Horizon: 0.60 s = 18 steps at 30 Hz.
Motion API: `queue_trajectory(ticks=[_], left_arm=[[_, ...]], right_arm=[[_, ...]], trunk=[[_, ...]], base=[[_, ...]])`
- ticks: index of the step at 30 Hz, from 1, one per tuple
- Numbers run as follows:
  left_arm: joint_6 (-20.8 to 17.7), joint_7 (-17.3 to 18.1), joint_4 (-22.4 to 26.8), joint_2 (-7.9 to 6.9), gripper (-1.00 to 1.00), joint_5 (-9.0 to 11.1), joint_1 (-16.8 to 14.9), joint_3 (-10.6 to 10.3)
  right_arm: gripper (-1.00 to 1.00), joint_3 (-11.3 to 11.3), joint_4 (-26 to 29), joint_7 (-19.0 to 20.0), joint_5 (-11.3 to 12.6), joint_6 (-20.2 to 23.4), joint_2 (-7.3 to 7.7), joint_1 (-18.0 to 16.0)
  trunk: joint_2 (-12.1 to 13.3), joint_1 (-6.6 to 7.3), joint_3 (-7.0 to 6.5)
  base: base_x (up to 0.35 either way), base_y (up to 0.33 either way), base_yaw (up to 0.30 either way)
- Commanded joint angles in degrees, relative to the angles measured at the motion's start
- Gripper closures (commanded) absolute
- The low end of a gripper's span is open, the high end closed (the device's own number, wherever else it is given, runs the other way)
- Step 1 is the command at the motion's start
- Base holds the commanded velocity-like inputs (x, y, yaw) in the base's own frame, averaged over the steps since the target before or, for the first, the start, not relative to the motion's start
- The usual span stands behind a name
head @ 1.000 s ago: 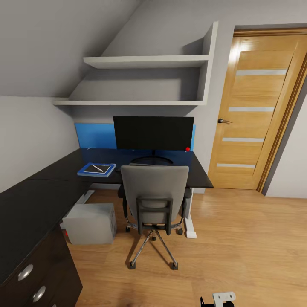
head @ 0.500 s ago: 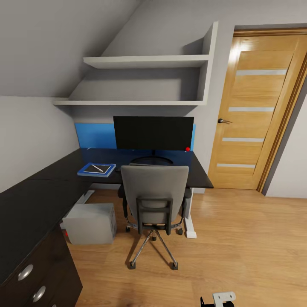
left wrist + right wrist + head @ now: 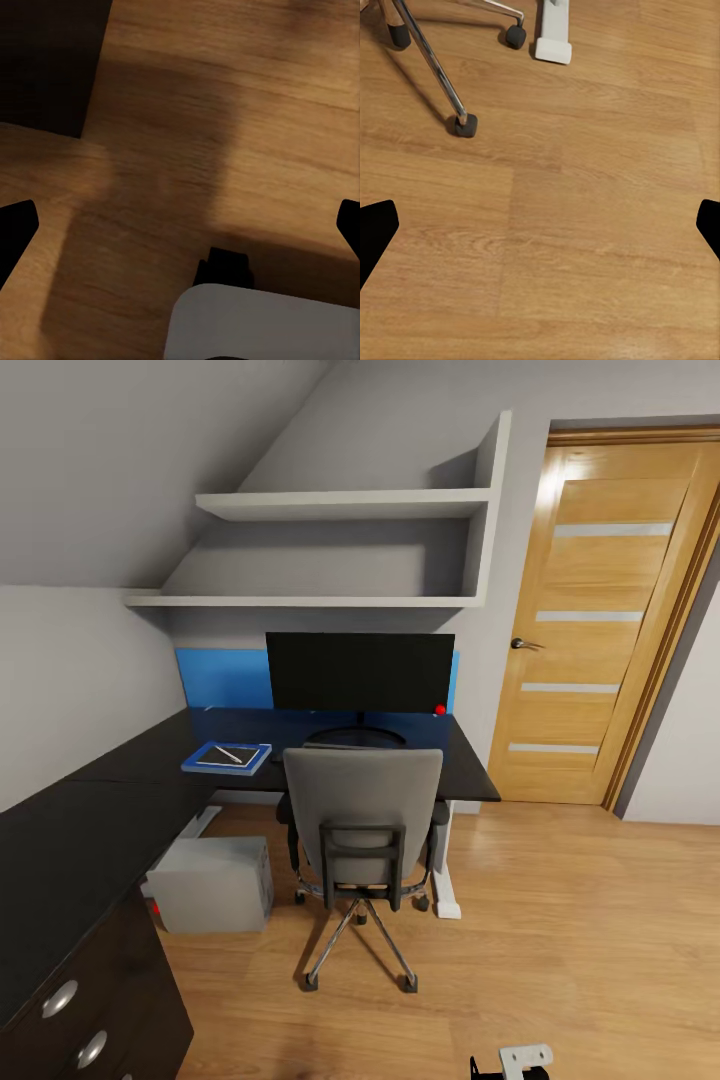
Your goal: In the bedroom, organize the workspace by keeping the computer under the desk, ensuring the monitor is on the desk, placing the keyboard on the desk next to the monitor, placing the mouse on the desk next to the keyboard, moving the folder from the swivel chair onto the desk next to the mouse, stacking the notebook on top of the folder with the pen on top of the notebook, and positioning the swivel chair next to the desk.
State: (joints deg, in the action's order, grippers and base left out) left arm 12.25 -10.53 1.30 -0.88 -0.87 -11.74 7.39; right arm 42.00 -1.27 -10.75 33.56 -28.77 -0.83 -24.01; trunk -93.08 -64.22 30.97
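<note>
Nothing had shifted since earlier. Both tools, left tool (image 3: 180,225) and right tool (image 3: 540,225), hung spread and empty over the floor. Folder (image 3: 227,757), notebook and pen lay stacked on the worktop (image 3: 120,800); swivel chair (image 3: 363,830) was tucked close. Best verify keyboard placement.

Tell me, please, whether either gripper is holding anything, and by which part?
Nothing is held: the left gripper and right gripper are open, with bare wooden floor between their fingertips.
</note>
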Motion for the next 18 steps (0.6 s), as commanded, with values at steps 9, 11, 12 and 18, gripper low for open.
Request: queue_trajectory(ticks=[9, 11, 12, 18], left_arm=[[0.2, 0.0, -0.1, 0.00, -1.00, -0.1, 0.0, 0.3], [0.2, 0.0, -0.1, 0.00, -1.00, -0.1, 0.0, 0.3], [0.2, 0.0, -0.1, 0.00, -1.00, -0.1, 0.0, 0.3], [0.2, 0.0, -0.1, 0.00, -1.00, -0.1, 0.0, 0.3]], right_arm=[[-1.00, 0.5, -0.1, -0.2, 0.2, -0.2, -0.05, -0.1], [-1.00, 0.5, -0.1, -0.2, 0.2, -0.2, -0.05, -0.1], [-1.00, 0.5, -0.1, -0.2, 0.2, -0.2, -0.05, -0.1], [-1.00, 0.5, -0.1, -0.2, 0.2, -0.2, -0.05, 0.0]], trunk=[[0.0, 0.01, 0.06], [0.0, 0.01, 0.06], [0.0, 0.01, 0.06], [0.0, 0.01, 0.06]], base=[[0.000, 0.000, 0.000], [0.000, 0.000, 0.000], [0.000, 0.000, 0.000], [0.000, 0.000, 0.000]])
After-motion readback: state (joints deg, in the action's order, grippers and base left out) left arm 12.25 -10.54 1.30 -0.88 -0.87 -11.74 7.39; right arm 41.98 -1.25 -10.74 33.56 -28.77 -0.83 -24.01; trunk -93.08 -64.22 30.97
